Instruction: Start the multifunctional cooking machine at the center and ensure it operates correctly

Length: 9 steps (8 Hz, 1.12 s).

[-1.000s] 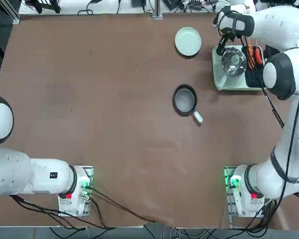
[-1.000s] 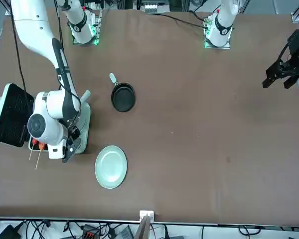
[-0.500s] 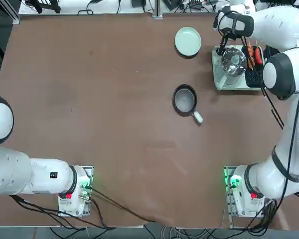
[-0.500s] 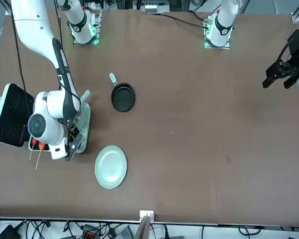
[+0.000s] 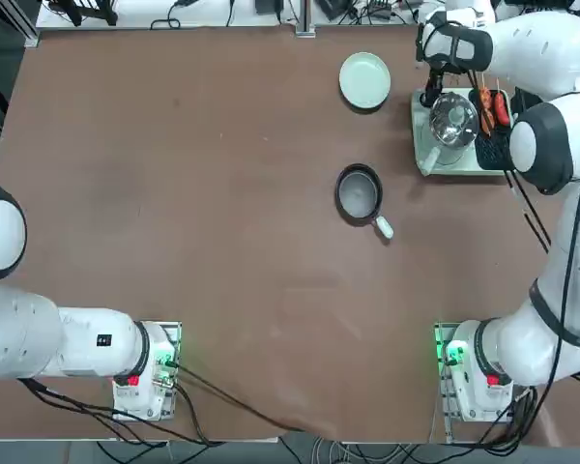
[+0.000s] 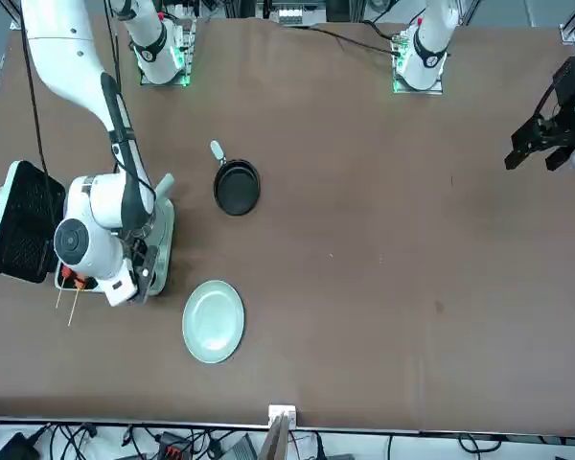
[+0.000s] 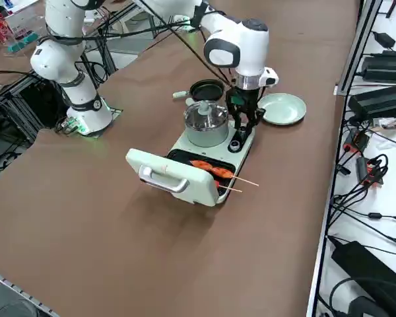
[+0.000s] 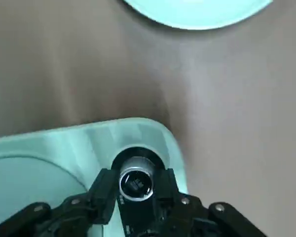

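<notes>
Multifunctional cooking machine (image 8: 54, 140): my right gripper (image 8: 139, 174) sits over its corner, jaws clamped on the knob (image 8: 136, 184), presumably to start it

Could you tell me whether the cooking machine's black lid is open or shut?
Open: the lid tilts back, exposing skewers.

Brn table (image 5: 251, 242) w/ cooker (image 5: 425, 145), pan (image 5: 358, 194), plate (image 5: 364, 80).

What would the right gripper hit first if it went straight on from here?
The right gripper points down at the cooking machine, fingers closed on its corner knob. Straight on, likely the machine's top around the knob; the remaining gap is hard to judge.
</notes>
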Each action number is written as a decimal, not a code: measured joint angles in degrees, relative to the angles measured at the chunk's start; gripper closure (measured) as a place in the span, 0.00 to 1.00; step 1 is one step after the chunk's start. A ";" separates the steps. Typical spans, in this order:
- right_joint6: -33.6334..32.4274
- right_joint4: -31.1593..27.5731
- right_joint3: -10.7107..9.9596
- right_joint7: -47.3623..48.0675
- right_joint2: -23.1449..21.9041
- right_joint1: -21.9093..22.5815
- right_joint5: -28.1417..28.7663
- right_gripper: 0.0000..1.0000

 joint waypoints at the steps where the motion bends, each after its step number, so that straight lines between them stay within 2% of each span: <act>1: -0.08 0.06 0.00 -2.55 -0.01 0.04 -0.05 0.58; 5: -0.55 0.39 0.01 -12.62 -0.01 0.16 -0.09 0.58; 9: -0.73 0.47 0.04 -17.56 -0.03 0.24 -0.31 0.58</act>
